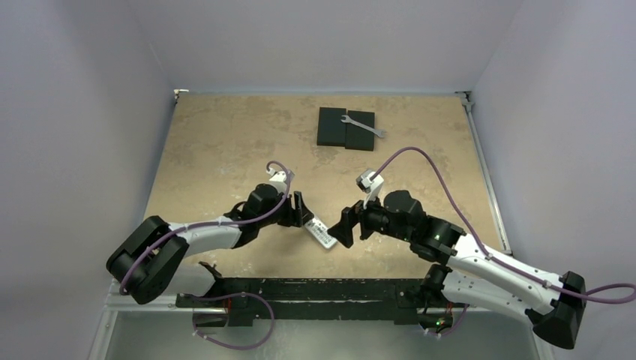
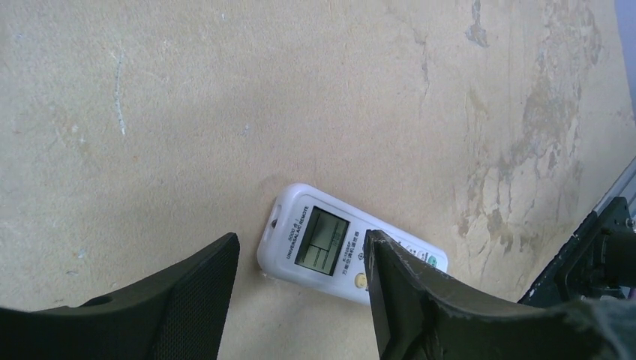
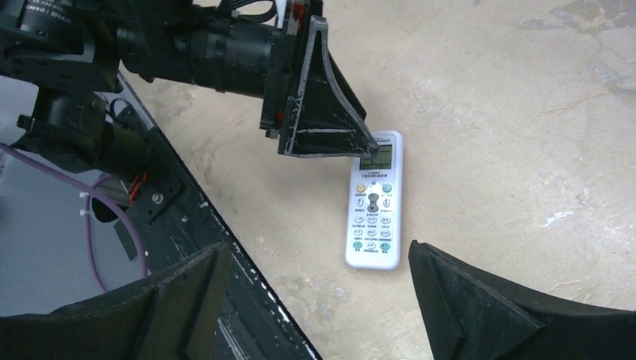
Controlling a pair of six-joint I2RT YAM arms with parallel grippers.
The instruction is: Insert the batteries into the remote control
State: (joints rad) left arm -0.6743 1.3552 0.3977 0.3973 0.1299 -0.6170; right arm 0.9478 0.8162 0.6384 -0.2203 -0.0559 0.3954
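Black left end effector stands part open and black right end effector wide open, both holding nothing. Between them the small white rectangular remote control lies buttons-up, at 6 o'clock on the beige tabletop.

The remote control is hemmed in by the left gripper at its display end and the right gripper near its button end, both with jaws spread, while open bench stretches on every side to the black blocks and wrench near the far edge.
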